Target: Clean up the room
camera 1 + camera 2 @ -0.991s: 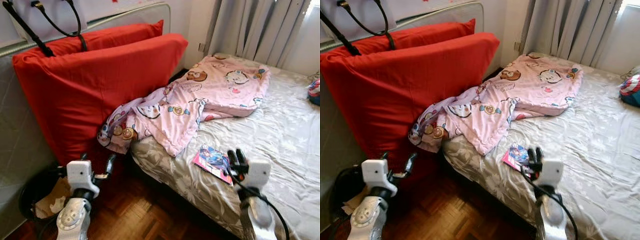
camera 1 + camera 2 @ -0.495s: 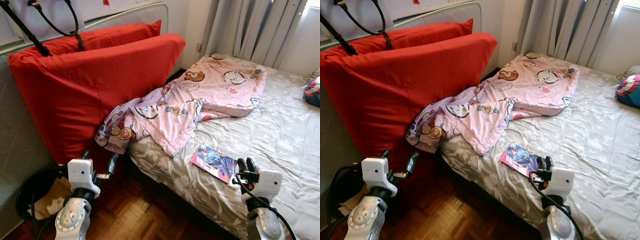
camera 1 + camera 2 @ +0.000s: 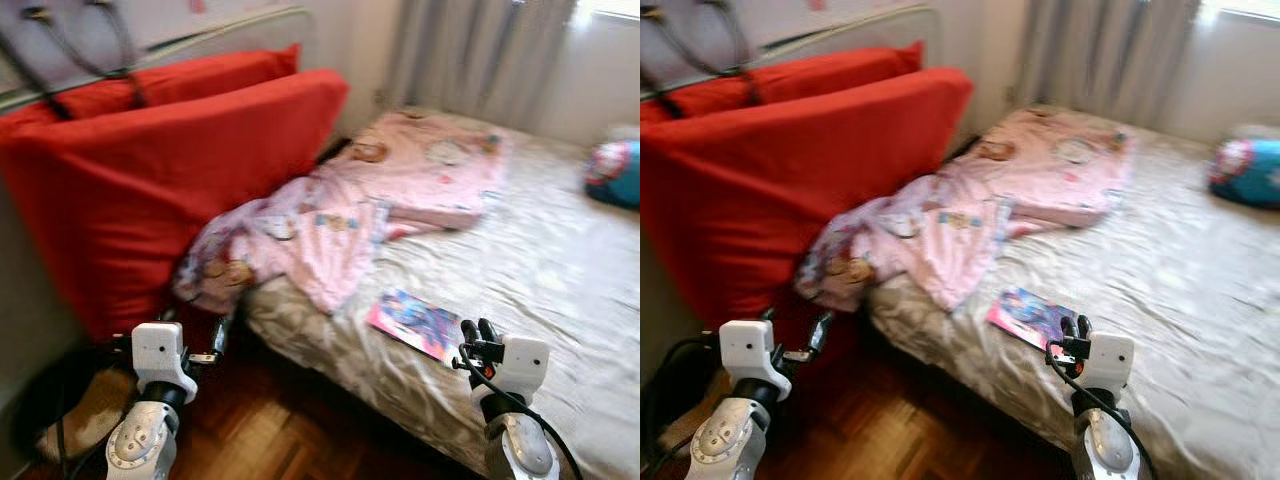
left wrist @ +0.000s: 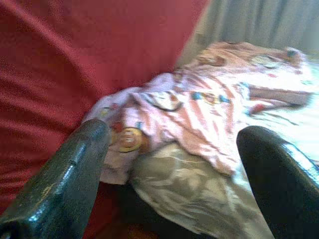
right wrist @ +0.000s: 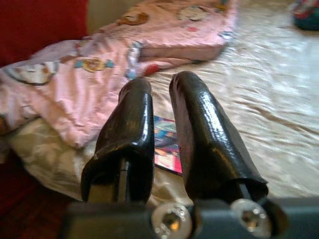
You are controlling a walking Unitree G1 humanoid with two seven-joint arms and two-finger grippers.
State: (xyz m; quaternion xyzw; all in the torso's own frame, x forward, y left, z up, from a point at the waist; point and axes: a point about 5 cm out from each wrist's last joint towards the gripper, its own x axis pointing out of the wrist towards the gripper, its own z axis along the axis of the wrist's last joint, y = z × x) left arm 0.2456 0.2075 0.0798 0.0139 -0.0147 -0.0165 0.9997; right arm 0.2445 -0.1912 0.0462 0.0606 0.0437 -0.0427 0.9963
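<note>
Glossy and brightly printed, the thin pink-and-blue comic booklet [image 3: 417, 325] lies flat on the grey floral-patterned bed sheet [image 3: 540, 250], close to the bed's near edge and a little toward the corner where the pink cartoon-print blanket [image 3: 350, 210] spills over the side. We read it as the tidying job's nearest loose item.

Our right gripper [image 3: 477, 331] hangs just beside the booklet, at the end of it farthest from the blanket, its two black fingers [image 5: 130, 129] brought almost together with only a narrow slit between them and nothing in their hold. In the right wrist view the booklet [image 5: 168, 144] lies below the fingers, seen through the gap between them and partly hidden behind them; the gripper points nearly level, out over it. The booklet's long axis runs roughly along the bed's near edge (slanting slightly away from it at the blanket end), and the gripper faces one short end.

Our left gripper [image 3: 205, 340] is high over the wooden parquet floor [image 3: 270, 440], beside the big red fabric-covered cushion [image 3: 150, 190] and well apart from the booklet; its fingers [image 4: 60, 184] stand wide apart and empty, looking toward the hanging blanket corner.

So the right arm is plainly the nearer one. We judge that the next move calls for spreading those fingers, easing forward and down, and taking the short end; a flat booklet on soft sheet may be hard to get under. The head views are blurred, so finer detail escapes us.
</note>
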